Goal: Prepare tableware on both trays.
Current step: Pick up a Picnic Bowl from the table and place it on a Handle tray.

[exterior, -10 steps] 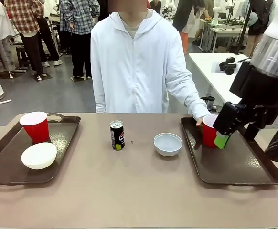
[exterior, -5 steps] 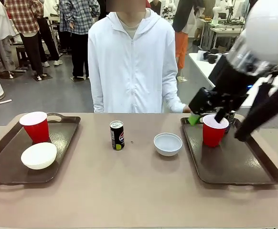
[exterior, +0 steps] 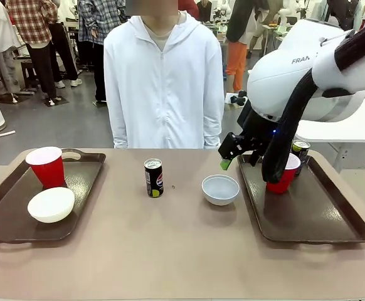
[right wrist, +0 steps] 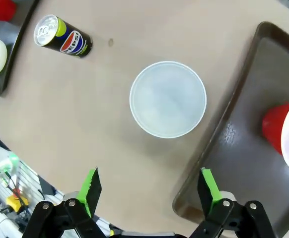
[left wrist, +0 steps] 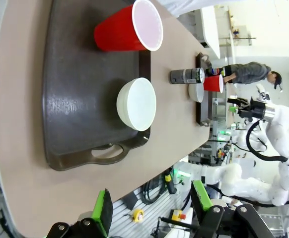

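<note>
The small round pale-grey bowl (exterior: 220, 189) is sitting upright on the bare bench (exterior: 170, 251), just beside the inner rim of the right-hand dark-brown rectangular plastic tray (exterior: 308, 219) and not yet on it. The right arm's jaws are hanging open and empty above it, near that tray's far corner. In the right wrist view the bowl (right wrist: 168, 98) is lying straight ahead of them, centred between the two green pads (right wrist: 90, 184), with the tray rim (right wrist: 219, 130) off to one side. Being round, the bowl is offering no long axis to line up with, so the coming move is probably turning on one pad dropping inside its rim and one outside. The right arm is sitting far nearer than the left arm, and the left arm's jaws are also standing open and empty off to the side of the other brown tray (left wrist: 70, 99), which is carrying a red plastic cup (left wrist: 127, 32) and a white bowl (left wrist: 136, 103).
</note>
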`<state>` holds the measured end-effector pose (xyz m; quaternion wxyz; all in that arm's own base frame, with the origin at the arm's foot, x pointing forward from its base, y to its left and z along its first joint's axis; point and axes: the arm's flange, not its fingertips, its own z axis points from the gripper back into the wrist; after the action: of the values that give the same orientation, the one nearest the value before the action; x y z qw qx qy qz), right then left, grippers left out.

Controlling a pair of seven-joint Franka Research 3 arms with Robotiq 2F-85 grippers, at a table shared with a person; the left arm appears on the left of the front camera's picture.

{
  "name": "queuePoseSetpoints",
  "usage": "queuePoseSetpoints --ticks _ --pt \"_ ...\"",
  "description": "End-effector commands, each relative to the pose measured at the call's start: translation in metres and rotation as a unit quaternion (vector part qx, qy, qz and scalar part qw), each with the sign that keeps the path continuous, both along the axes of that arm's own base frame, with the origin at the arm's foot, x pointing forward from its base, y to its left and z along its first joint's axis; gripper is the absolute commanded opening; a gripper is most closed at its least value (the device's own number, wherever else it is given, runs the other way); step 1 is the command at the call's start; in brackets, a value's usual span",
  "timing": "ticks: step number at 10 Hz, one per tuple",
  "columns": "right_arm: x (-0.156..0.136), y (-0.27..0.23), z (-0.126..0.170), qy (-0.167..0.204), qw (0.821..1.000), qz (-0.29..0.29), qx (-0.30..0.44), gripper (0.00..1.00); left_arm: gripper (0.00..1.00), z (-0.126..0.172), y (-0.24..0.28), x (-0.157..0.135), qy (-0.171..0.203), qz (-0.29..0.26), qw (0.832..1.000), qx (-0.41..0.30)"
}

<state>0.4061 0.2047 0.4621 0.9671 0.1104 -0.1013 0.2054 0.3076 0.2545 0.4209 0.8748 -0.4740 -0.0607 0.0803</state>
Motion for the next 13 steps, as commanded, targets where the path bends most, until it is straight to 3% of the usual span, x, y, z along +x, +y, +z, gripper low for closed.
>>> queuePoseSetpoints --ticks 1,4,7,9,13 --pt "-0.011 -0.012 0.011 -0.004 1.000 -0.010 0.007 1.00 0.84 0.002 0.001 -0.002 -0.006 -0.001 1.000 -0.003" --pt "-0.003 -0.006 0.011 -0.005 1.000 -0.004 0.004 1.00 0.84 0.002 0.001 -0.002 -0.006 -0.001 1.000 -0.003" --pt "0.032 0.006 -0.041 0.014 1.000 -0.016 -0.023 1.00 0.84 0.002 0.001 -0.002 -0.006 -0.001 1.000 -0.003" --pt "0.048 0.011 -0.072 0.007 0.998 -0.021 -0.056 1.00 0.84 0.002 0.001 -0.002 -0.006 -0.001 1.000 -0.003" --pt "0.064 0.020 -0.093 -0.022 0.998 -0.001 -0.064 1.00 0.84 0.002 0.001 -0.002 -0.006 -0.001 1.000 -0.003"
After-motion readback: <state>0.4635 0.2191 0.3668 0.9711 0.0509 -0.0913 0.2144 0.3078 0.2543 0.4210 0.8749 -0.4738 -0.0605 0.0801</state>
